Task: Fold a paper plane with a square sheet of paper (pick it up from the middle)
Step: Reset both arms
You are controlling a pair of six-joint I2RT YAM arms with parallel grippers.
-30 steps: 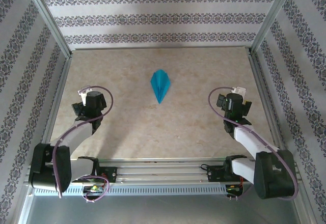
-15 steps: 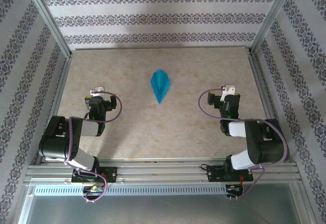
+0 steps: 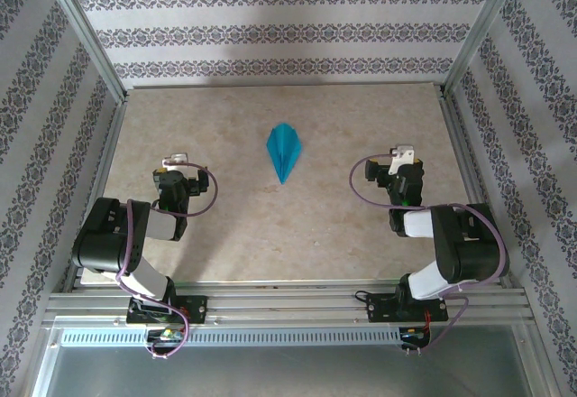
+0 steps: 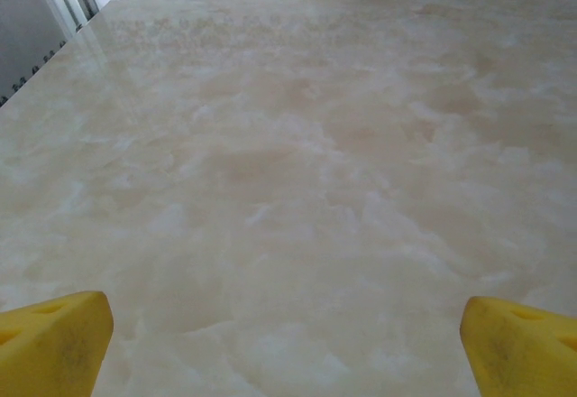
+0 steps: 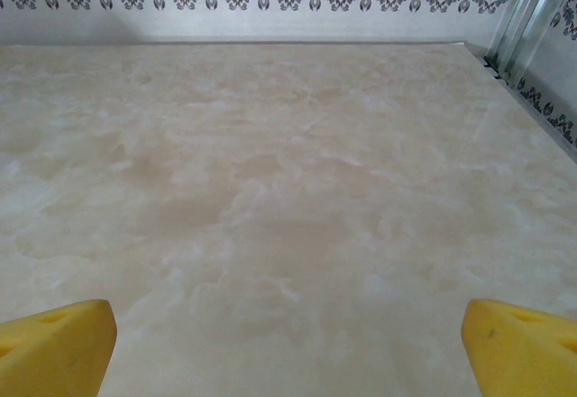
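Observation:
The teal-blue paper plane [image 3: 284, 151] lies flat in the middle of the table, its sharp tip pointing toward the arms and a crease running along its length. No flat square sheet is in view. My left gripper [image 3: 174, 171] hovers low at the plane's near left, well apart from it. My right gripper [image 3: 399, 170] sits at its near right, equally apart. In the left wrist view the left gripper [image 4: 288, 350] is open, with yellow fingertips [image 4: 56, 340] wide apart over bare tabletop. In the right wrist view the right gripper [image 5: 288, 347] is also open and holds nothing.
The beige marbled table [image 3: 225, 226] is fenced by aluminium posts and patterned walls [image 3: 270, 32] at the back and sides. Both arms reach forward from their bases at the near edge, with cables looping beside each wrist.
Both arms' elbows have swung forward, away from the near edge, and the grippers have shifted slightly inward. The paper plane has not moved.

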